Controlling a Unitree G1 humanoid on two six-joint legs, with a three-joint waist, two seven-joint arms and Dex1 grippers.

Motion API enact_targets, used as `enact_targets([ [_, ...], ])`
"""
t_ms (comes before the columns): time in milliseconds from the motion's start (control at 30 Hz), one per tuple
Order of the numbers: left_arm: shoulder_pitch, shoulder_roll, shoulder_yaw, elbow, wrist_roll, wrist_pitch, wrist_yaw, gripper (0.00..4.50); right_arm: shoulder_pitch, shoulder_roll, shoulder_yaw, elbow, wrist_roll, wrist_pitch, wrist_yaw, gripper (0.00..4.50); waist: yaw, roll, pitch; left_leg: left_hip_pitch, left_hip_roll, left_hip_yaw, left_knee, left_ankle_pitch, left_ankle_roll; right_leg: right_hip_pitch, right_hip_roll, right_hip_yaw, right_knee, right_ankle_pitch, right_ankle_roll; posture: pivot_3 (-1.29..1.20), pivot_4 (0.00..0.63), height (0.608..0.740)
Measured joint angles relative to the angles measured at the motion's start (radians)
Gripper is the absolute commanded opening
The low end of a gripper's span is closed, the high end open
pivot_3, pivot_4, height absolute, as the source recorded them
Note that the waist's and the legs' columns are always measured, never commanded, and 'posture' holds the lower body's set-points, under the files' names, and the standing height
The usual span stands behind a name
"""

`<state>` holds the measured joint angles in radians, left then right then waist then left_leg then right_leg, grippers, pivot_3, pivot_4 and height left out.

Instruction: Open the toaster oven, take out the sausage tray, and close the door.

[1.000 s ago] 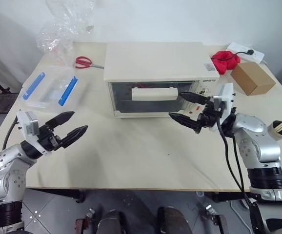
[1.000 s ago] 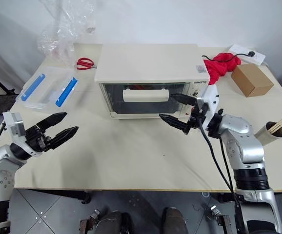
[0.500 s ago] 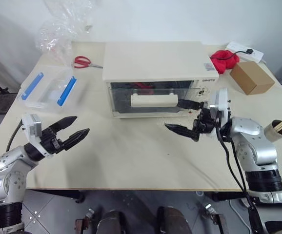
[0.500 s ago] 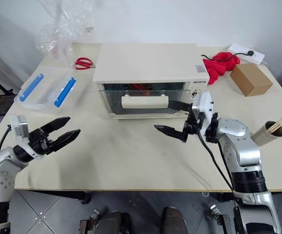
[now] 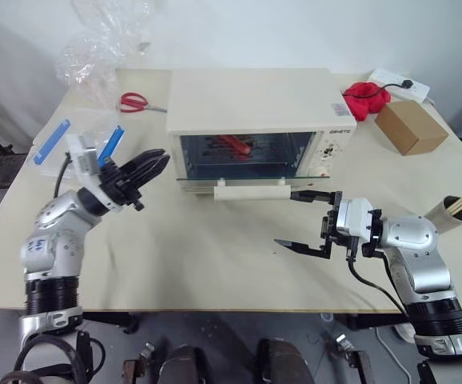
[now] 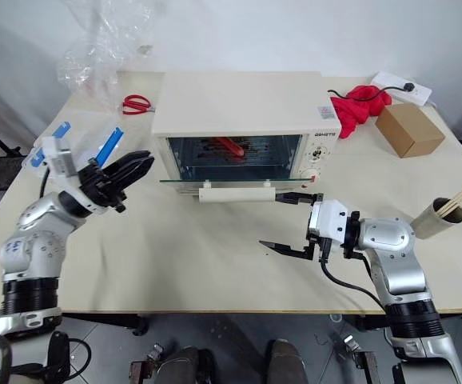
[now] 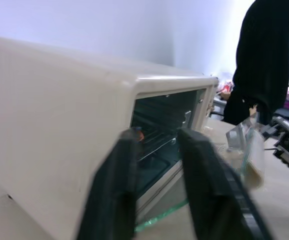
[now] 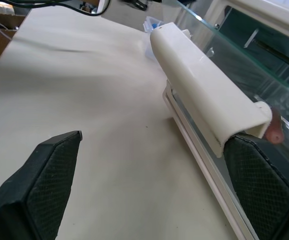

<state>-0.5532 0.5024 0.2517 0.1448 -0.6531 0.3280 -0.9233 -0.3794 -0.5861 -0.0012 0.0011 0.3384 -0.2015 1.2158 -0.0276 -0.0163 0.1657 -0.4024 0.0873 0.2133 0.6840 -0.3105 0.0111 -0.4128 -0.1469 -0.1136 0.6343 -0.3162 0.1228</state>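
The left gripper (image 5: pixel 159 158) hangs above the table (image 5: pixel 175 248) with its fingers (image 7: pixel 115 185) drawn close together and nothing between them. A clear box (image 5: pixel 71 152) with blue clips lies just behind it, on its outer side, and red scissors (image 5: pixel 135 102) lie farther back, near a crumpled plastic bag (image 5: pixel 95 48). The gripper points at the left front corner of the oven (image 5: pixel 251 96), near it but not touching.

The door (image 5: pixel 215 182) hangs open, its glass lowered only partway, and its handle (image 5: pixel 251 191) faces the near edge of the table. Inside the oven the tray (image 5: pixel 239 152) sits in the cavity with the sausage (image 5: pixel 235 144) on it, well ahead of both grippers and touched by neither. In the left wrist view a person (image 7: pixel 269 60) in dark clothes stands beyond the oven.

The right gripper (image 5: pixel 299 220) is turned level and points left across the front of the oven, its fingers spread wide and empty. The far finger lies at the right end of the handle; whether it touches cannot be told. The near finger hangs over bare table. Behind this hand and to its outer side lie a red cloth (image 5: pixel 367 92), a cardboard box (image 5: pixel 411 126) and a cup (image 5: pixel 459 210) holding sticks.
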Motion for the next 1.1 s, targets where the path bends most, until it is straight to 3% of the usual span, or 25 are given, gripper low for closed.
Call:
enact_targets([
  [200,-0.052,-0.071,-0.079,0.073,0.072,-0.062,-0.009,0.02,-0.003,0.0,0.006,0.009,-0.009,-0.034,-0.001,4.5,-0.002,0.0,0.0,0.0,0.0,0.0,-0.001,0.0,0.0,0.0,0.0,0.0,-0.001,0.0,0.0,0.0,0.15,0.74],
  [367,-0.055,-0.074,-0.101,0.075,0.088,-0.071,-0.039,0.02,0.021,-0.022,0.001,0.008,-0.012,-0.04,-0.006,4.5,0.0,0.0,0.0,0.0,0.0,0.0,0.0,0.0,0.0,0.0,0.0,0.0,-0.001,0.0,0.0,0.0,0.15,0.74],
  [667,-0.016,-0.044,-0.162,0.083,0.114,-0.034,-0.142,0.02,0.339,-0.169,-0.192,0.01,-0.044,-0.061,-0.092,4.5,0.025,0.0,0.0,0.0,0.0,0.0,0.0,0.0,0.001,0.002,0.0,0.0,-0.005,0.0,0.001,0.0,0.15,0.74],
  [800,0.012,-0.03,-0.198,0.115,0.178,-0.088,-0.172,0.02,0.414,-0.217,-0.293,0.028,-0.049,-0.058,-0.131,4.5,0.022,0.0,0.0,0.0,0.0,0.0,0.0,0.0,0.001,0.002,0.0,0.001,-0.005,0.0,0.001,0.0,0.15,0.74],
  [1000,0.042,-0.032,-0.24,0.179,0.278,-0.188,-0.159,0.02,0.332,-0.219,-0.315,-0.026,-0.045,-0.022,-0.215,4.5,0.008,0.0,0.0,0.001,0.0,-0.007,0.0,0.001,0.001,0.002,0.0,0.002,-0.005,0.0,0.001,0.0,0.15,0.74],
  [1100,0.056,-0.033,-0.242,0.184,0.304,-0.226,-0.148,0.02,0.228,-0.2,-0.236,-0.088,-0.076,0.012,-0.253,4.5,0.001,0.0,0.0,0.002,0.0,-0.008,0.0,0.001,0.001,0.002,0.0,0.001,-0.003,0.0,0.001,0.0,0.15,0.74],
])
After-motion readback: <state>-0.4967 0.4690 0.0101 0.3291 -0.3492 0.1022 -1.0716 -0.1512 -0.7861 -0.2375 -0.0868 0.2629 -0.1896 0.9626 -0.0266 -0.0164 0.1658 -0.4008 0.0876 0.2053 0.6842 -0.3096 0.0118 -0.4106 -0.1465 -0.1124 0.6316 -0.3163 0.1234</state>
